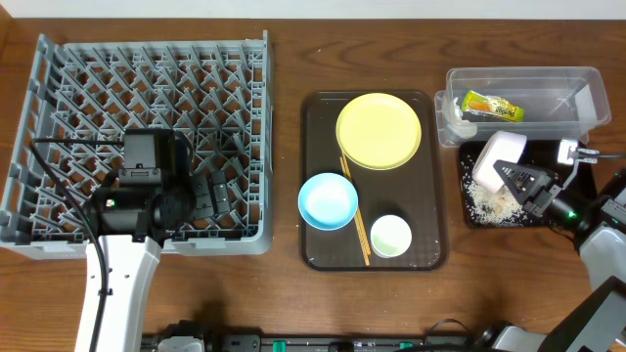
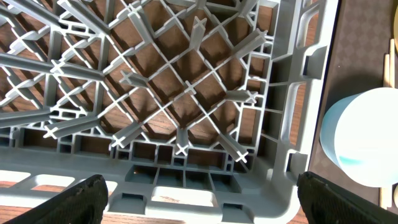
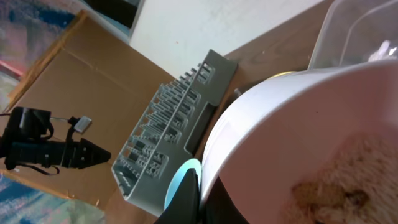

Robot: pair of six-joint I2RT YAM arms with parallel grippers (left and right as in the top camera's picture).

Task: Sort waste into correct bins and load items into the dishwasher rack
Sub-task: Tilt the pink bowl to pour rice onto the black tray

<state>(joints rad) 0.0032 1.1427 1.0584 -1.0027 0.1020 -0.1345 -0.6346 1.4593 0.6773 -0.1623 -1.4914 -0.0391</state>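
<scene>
The bare wooden table [image 1: 284, 59] meets a white wall [image 3: 217, 25], with cardboard [image 3: 74, 74] beside it. The grey rack [image 1: 225, 240] fills the left end. Over its near right corner hangs the left tool [image 1: 213, 196], fingers apart and empty. The right tool [image 1: 515, 178] is clamped on the tilted white bowl [image 1: 501, 156] above the black tray [image 1: 468, 156] of grains [image 1: 489, 200]. The wrapper [image 1: 492, 107] lies in the clear box [image 1: 558, 98]. Between them, the serving tray [image 1: 313, 176] carries the plate [image 1: 379, 130], blue bowl [image 1: 327, 200], cup [image 1: 390, 236] and 2 chopsticks [image 1: 354, 210].

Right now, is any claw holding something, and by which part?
The right claw grips the white bowl by its rim, tilted above the black tray. The left claw is open over the dishwasher rack and holds nothing.
</scene>
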